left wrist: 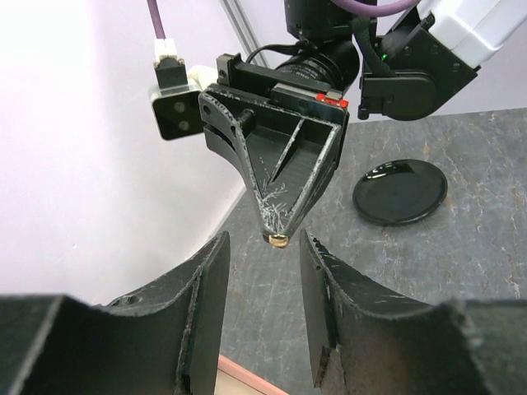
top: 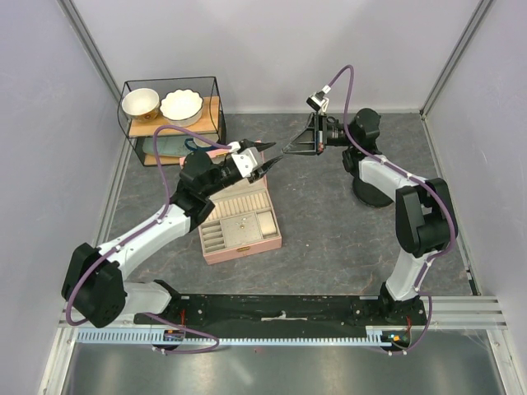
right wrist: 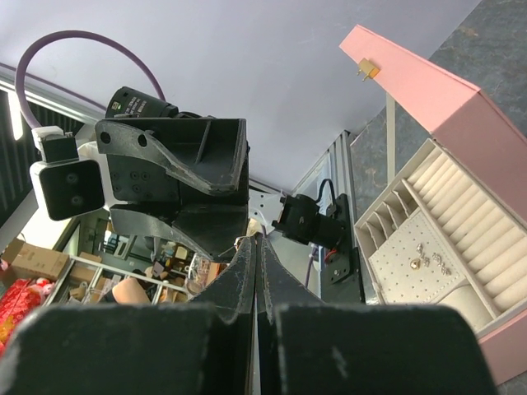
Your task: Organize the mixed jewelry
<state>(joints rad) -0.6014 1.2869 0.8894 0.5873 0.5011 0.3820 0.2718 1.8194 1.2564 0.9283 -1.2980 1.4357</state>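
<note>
A tiny gold jewelry piece [left wrist: 280,239] is pinched at the very tip of my right gripper [left wrist: 280,234], whose black fingers are pressed together. My left gripper [left wrist: 264,240] faces it, open, with one finger on each side of the gold piece and a gap to both. In the top view the two grippers meet in the air, the left gripper [top: 270,159] and the right gripper [top: 282,153] tip to tip above the back of the open pink box [top: 239,222]. A few small earrings [right wrist: 424,262] sit on the box's perforated pad. In the right wrist view the right gripper [right wrist: 257,240] shows no gap.
A black round disc [left wrist: 400,191] lies flat on the grey table under the right arm. A wire shelf [top: 171,119] at the back left holds two bowls [top: 141,103]. The pink lid [right wrist: 412,82] stands raised. Pale walls enclose the table on three sides.
</note>
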